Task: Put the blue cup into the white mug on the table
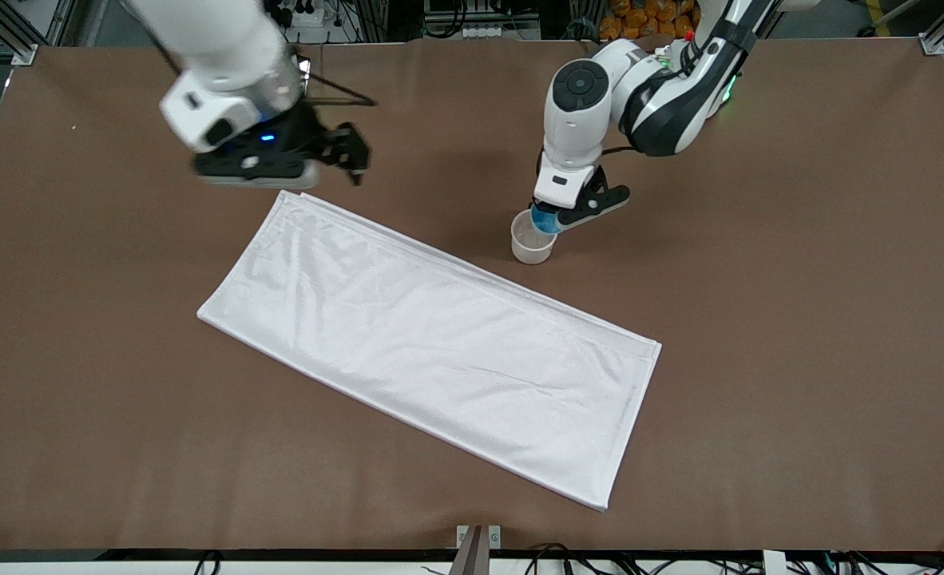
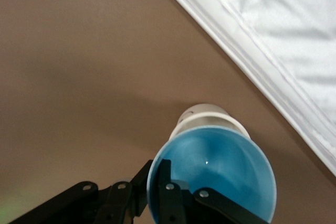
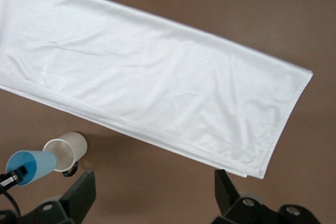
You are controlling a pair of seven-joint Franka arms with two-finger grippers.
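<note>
The white mug stands upright on the brown table, beside the white cloth's edge toward the robots' bases. My left gripper is shut on the rim of the blue cup and holds it just above the mug's mouth, tilted. In the left wrist view the blue cup covers most of the mug below it. The right wrist view shows the mug and the cup at its rim. My right gripper is open and empty, above the table near the cloth's corner at the right arm's end.
A large white cloth lies slanted across the middle of the table, nearer to the front camera than the mug. It also shows in the right wrist view and in the left wrist view.
</note>
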